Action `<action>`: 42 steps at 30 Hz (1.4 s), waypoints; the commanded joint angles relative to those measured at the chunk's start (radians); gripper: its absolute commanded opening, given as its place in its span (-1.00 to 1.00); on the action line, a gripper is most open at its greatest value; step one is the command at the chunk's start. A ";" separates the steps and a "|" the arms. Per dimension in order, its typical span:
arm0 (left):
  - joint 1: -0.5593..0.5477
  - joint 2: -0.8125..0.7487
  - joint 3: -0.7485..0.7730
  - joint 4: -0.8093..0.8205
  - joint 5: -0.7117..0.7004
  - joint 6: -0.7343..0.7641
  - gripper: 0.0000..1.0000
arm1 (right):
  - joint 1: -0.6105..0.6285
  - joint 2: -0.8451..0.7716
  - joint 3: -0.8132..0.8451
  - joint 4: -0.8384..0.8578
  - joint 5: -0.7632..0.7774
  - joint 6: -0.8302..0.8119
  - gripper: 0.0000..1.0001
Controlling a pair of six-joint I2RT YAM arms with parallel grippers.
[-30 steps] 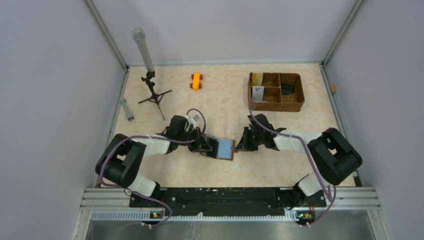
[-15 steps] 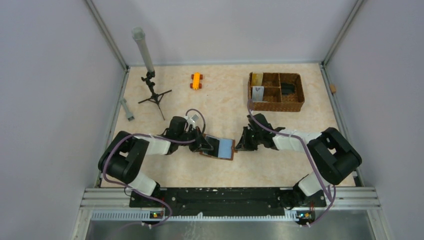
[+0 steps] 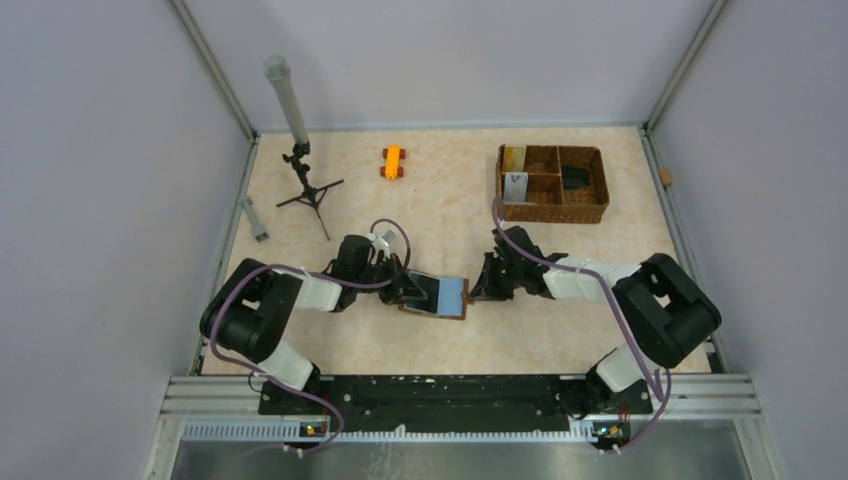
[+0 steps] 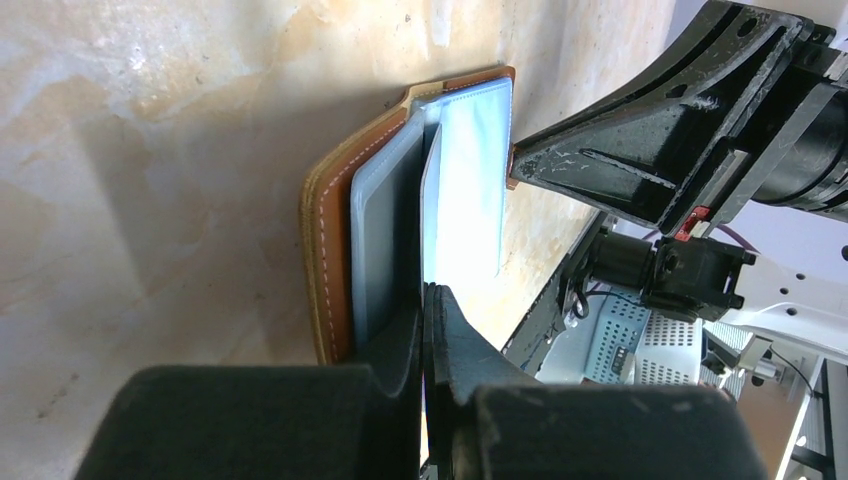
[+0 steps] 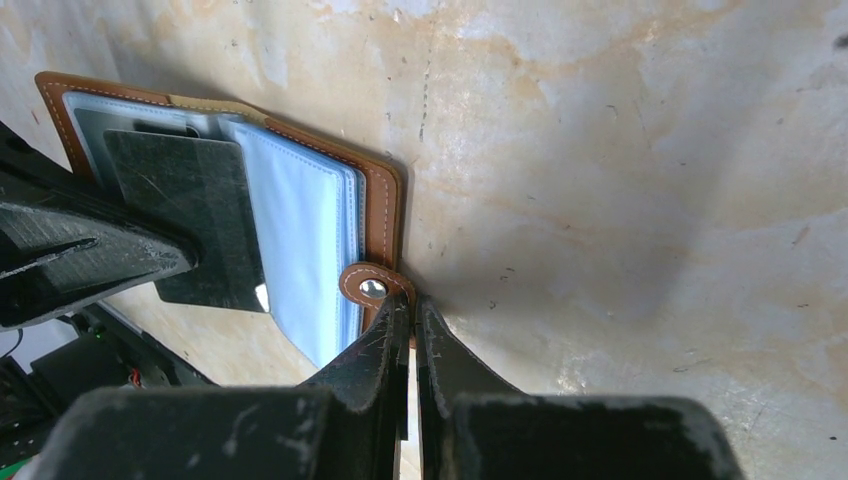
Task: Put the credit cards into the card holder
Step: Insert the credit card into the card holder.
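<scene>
card holder (image 3: 452, 297) lies open on the surface (image 3: 450, 205) between two end effectors; left end effector (image 3: 412, 291) pinches a black card (image 5: 190, 215) over its blue pockets (image 5: 300, 235), right end effector (image 3: 477, 292) is clamped on its snap tab (image 5: 372, 288).

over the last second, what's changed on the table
Only the left arm eased its elbow slightly inward. Nothing was taken or let go: the left gripper stays shut on the black card at the open card holder, and the right gripper stays shut on its snap tab.
</scene>
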 commanded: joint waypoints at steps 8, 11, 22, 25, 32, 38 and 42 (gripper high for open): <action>-0.001 0.045 -0.040 0.119 -0.001 -0.039 -1.00 | 0.035 0.050 0.012 -0.045 0.073 -0.007 -1.00; -0.001 0.050 -0.040 0.121 -0.002 -0.033 -1.00 | 0.037 0.052 0.012 -0.043 0.073 -0.005 -1.00; -0.002 0.046 0.003 0.012 -0.016 0.056 -1.00 | 0.046 0.057 0.019 -0.046 0.076 -0.003 -1.00; -0.002 0.038 0.027 -0.054 -0.034 0.112 -1.00 | 0.047 0.056 0.019 -0.048 0.078 -0.003 -1.00; -0.001 0.028 0.063 -0.168 -0.080 0.200 -1.00 | 0.053 0.052 0.020 -0.052 0.084 -0.001 -1.00; -0.001 0.023 0.067 -0.181 -0.099 0.213 -1.00 | 0.056 0.050 0.022 -0.056 0.087 0.000 -1.00; -0.001 0.007 0.065 -0.176 -0.097 0.225 -1.00 | 0.059 0.050 0.023 -0.056 0.087 -0.002 -1.00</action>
